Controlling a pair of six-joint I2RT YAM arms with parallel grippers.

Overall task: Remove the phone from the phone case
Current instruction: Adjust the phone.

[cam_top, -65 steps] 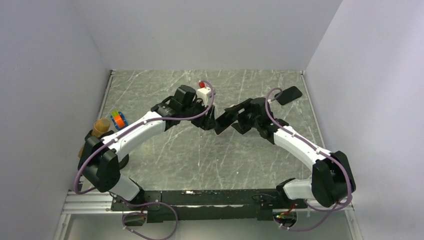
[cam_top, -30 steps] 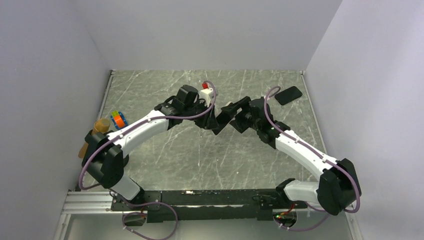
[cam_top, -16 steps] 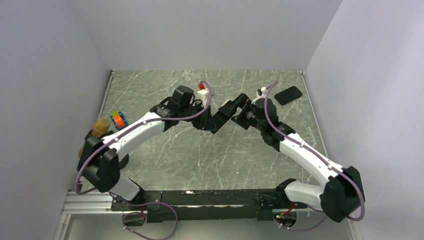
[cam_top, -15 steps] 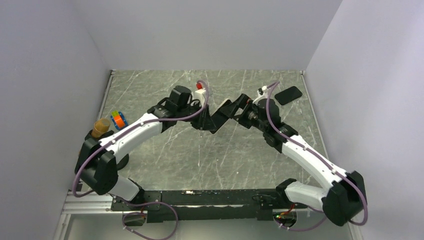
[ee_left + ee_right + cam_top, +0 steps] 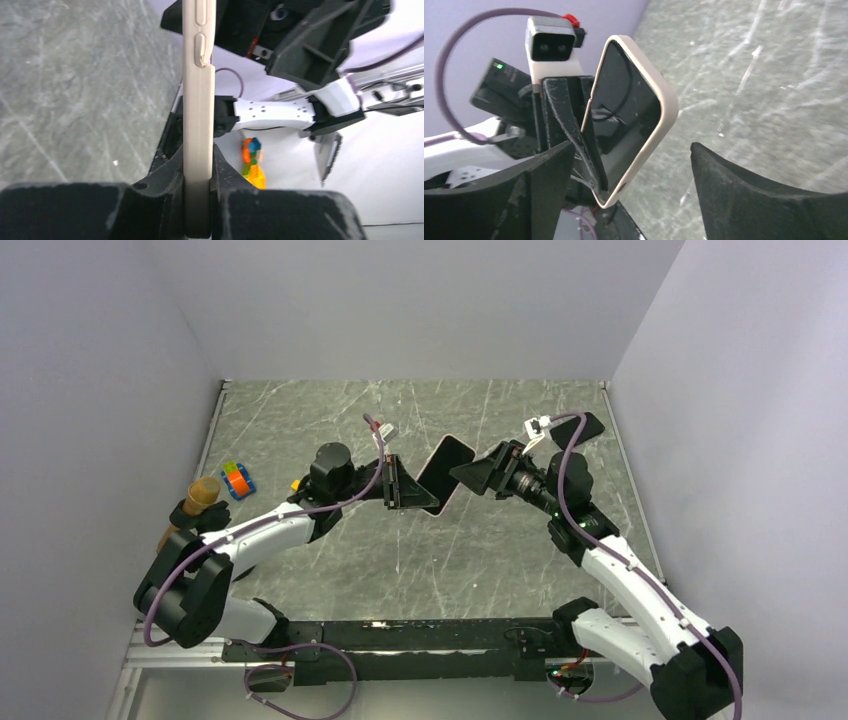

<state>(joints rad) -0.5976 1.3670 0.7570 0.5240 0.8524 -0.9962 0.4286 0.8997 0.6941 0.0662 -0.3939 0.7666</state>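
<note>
While the left hand [image 5: 392, 483] clenches the cream rectangular phone case [image 5: 441, 481] holding the black phone [image 5: 626, 107], the right hand [image 5: 478, 475] stands released just beside it.

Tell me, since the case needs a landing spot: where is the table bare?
Bare: the near middle of the grey marble table, before the arm bases, and the far strip by the back wall. Crowded: the left edge, with colourful toy block and brown cup; a black flat slab occupies the far right corner.
</note>
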